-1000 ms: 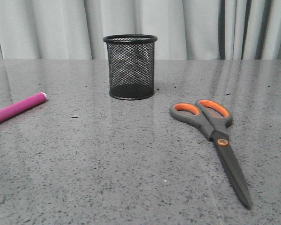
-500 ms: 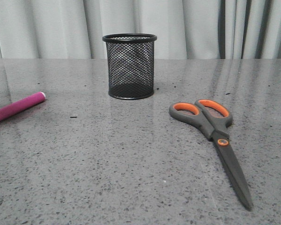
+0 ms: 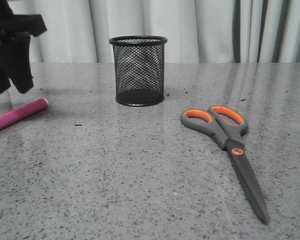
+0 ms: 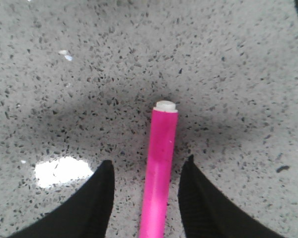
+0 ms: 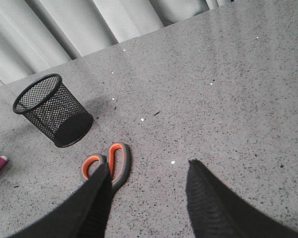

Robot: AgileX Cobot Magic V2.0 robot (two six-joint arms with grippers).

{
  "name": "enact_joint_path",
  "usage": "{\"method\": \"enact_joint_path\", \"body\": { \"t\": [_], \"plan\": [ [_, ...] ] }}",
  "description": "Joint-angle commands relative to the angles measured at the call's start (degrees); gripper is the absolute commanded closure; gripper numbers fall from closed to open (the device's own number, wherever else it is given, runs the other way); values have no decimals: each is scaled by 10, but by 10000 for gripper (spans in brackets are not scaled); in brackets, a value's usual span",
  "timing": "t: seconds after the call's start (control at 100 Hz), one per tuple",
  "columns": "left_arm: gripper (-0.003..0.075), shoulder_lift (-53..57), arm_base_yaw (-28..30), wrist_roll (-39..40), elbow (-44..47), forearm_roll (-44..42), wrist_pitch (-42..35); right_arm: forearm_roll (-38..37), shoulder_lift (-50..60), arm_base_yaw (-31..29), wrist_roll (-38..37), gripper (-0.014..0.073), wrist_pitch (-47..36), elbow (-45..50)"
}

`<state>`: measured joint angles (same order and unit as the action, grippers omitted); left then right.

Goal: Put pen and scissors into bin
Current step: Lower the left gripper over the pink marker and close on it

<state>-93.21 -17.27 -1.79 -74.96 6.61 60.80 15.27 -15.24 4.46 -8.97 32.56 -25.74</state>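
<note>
The pink pen [image 3: 17, 115] lies flat at the table's left edge. In the left wrist view the pen [image 4: 160, 168] runs between the fingers of my open left gripper [image 4: 148, 168], which hangs above it without touching. In the front view that gripper [image 3: 10, 87] is at the upper left. The scissors [image 3: 227, 147] lie flat on the right, blades toward the near edge; their handles [image 5: 109, 161] show in the right wrist view. The black mesh bin [image 3: 139, 70] stands upright at the back middle and also shows in the right wrist view [image 5: 52, 109]. My right gripper [image 5: 149, 171] is open and empty.
The grey speckled table [image 3: 115, 175] runs across the view. Pale curtains [image 3: 200, 25] hang behind its far edge. A bright reflection [image 4: 62, 171] lies on the table beside the left finger.
My left gripper has come into the front view at the upper left, above the pen. The pen, scissors and bin have not moved.
</note>
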Motion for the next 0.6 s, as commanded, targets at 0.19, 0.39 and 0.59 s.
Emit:
{"method": "enact_joint_path", "body": {
  "t": [0.19, 0.39, 0.59],
  "plan": [
    [437, -11, -18, 7, -18, 5, -15, -2, -9, 1, 7, 281, -38, -21],
    [437, -37, -32, 7, -18, -18, -21, -2, -9, 1, 7, 281, -40, -21],
    [457, -50, -32, 7, -16, -22, -27, -2, -9, 1, 7, 281, -40, -21]
  ]
}}
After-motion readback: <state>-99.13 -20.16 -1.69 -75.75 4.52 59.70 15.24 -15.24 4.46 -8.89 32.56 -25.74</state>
